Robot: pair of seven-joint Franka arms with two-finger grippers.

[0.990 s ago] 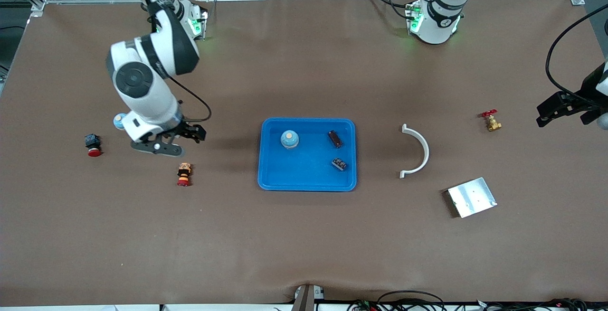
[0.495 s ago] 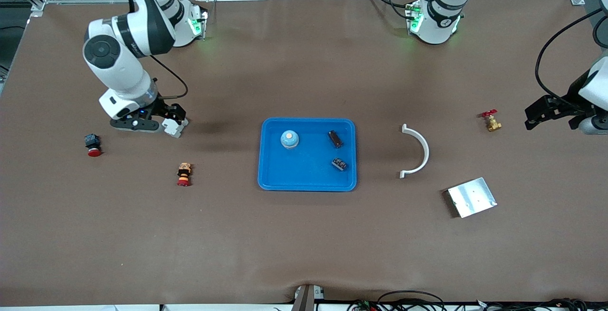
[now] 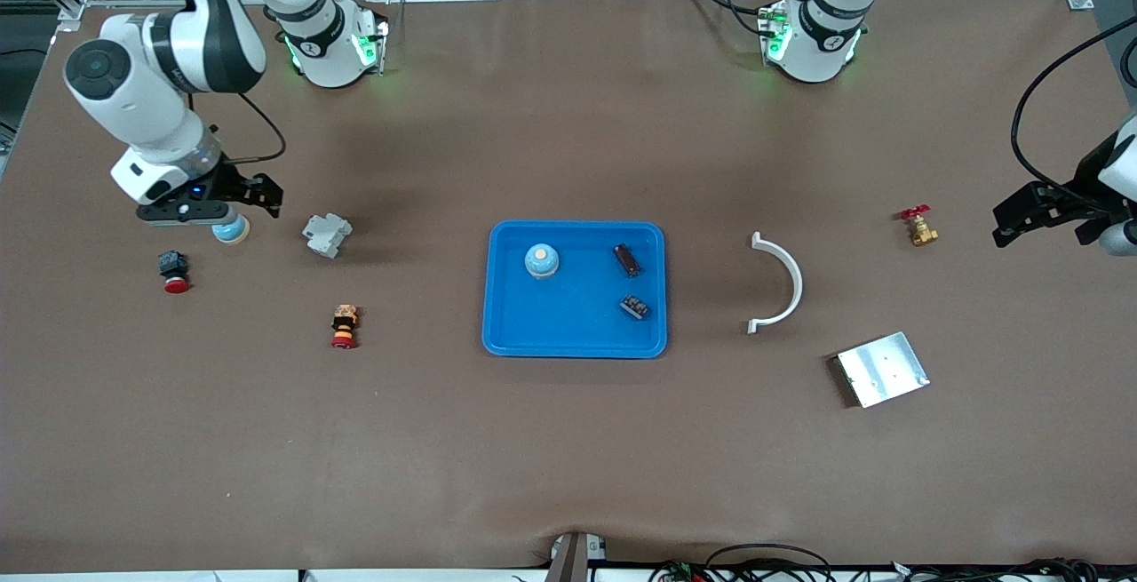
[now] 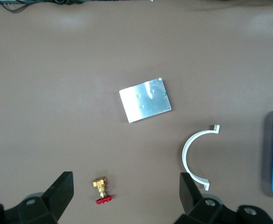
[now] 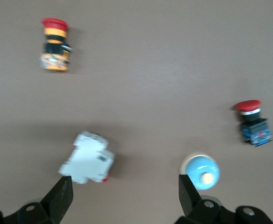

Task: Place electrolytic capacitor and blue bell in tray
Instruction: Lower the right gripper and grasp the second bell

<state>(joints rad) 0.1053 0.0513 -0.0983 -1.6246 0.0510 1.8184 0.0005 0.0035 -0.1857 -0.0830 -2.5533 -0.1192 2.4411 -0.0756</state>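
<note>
The tray (image 3: 574, 333) sits in the middle of the bench (image 3: 568, 458), and everything else is placed from it. Inside it lie a blue bell (image 3: 541, 260) at the corner toward the right arm's end, farther from the front camera, and two small dark components: one (image 3: 627, 259) toward the left arm's end, the other (image 3: 634, 306) nearer the front camera than that. Toward the right arm's end of the tray are a white breaker block (image 3: 326, 234), an orange-and-red push button (image 3: 344, 325), a second blue bell (image 3: 230, 228) and a red-capped black button (image 3: 174, 270). The right gripper (image 3: 210, 202) hangs over that second bell, its fingers (image 5: 61, 198) spread wide and holding nothing. Toward the left arm's end of the tray lie a white curved clip (image 3: 780, 282), a silver metal plate (image 3: 882, 369) and a brass valve with a red handle (image 3: 918, 226). The left gripper (image 3: 1041, 205) waits well out from the tray at that end of the bench, its fingers (image 4: 60, 193) fully apart and empty.
</note>
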